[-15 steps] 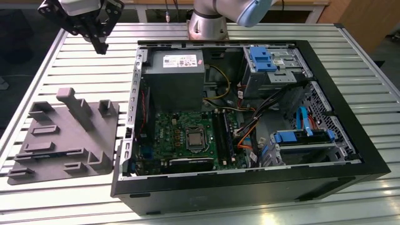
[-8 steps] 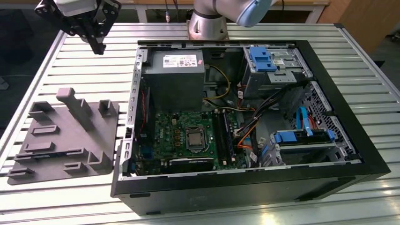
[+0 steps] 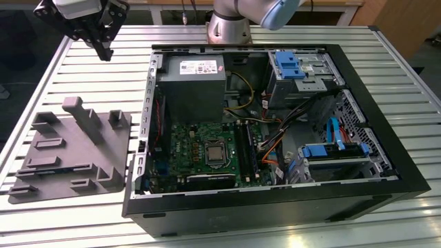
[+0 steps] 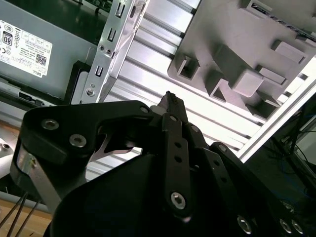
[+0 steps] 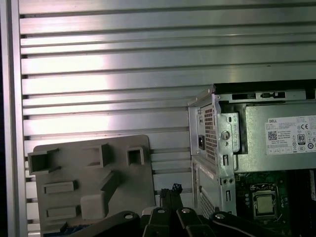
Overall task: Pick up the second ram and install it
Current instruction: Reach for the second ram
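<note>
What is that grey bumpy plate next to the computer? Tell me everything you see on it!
The grey plate looks like matt moulded plastic: a flat, roughly square base with raised blocks, small pockets and one tall leaning post. It lies flat on the ribbed metal table, close beside the open computer case, on the exterior view's left of it. The gripper hangs clear of it.

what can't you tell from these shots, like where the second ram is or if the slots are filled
Second ram's place: cannot tell; in the first wrist view the gripper covers the gray fixture's near edge.
Memory slots: too small in the exterior view to tell filled from empty.
Motherboard: cut off by the picture's edge in the first wrist view.
</note>
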Robot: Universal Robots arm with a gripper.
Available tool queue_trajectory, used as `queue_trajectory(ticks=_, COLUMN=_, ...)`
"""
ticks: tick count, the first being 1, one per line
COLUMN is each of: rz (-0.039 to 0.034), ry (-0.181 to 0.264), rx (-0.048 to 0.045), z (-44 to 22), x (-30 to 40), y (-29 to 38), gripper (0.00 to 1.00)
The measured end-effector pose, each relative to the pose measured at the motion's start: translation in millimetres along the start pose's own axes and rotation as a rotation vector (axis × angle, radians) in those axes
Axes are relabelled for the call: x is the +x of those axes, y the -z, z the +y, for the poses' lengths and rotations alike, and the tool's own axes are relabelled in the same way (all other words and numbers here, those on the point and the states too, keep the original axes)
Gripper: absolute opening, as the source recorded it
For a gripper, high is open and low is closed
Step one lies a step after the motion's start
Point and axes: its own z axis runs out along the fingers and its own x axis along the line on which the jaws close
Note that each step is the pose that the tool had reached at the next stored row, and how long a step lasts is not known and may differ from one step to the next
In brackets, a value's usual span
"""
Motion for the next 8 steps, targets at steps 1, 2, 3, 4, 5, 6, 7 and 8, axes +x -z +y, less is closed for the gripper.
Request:
queue_trajectory(ticks=1, rz=0.0, ry=0.0, rx=0.0, z=-0.1, x=0.7, y=0.0, gripper=0.11)
queue_trajectory(ticks=2, rz=0.0, ry=0.0, rx=0.0, z=-0.2, x=1.3, y=-0.1, gripper=0.11)
queue_trajectory(ticks=3, rz=0.0, ry=0.0, rx=0.0, z=-0.4, x=2.0, y=-0.1, gripper=0.11)
queue_trajectory(ticks=4, rz=0.0001, ry=0.0, rx=0.0001, z=-0.5, x=2.7, y=-0.1, gripper=0.11)
queue_trajectory(ticks=5, rz=0.0, ry=0.0, rx=0.0, z=-0.6, x=3.3, y=-0.1, gripper=0.11)
queue_trajectory(ticks=6, rz=0.0, ry=0.0, rx=0.0, z=-0.8, x=4.0, y=-0.1, gripper=0.11)
queue_trajectory(ticks=7, rz=0.0001, ry=0.0, rx=0.0001, z=-0.9, x=4.6, y=-0.1, gripper=0.11)
queue_trajectory(ticks=8, rz=0.0, ry=0.0, rx=0.0, z=-0.9, x=5.1, y=-0.1, gripper=0.11)
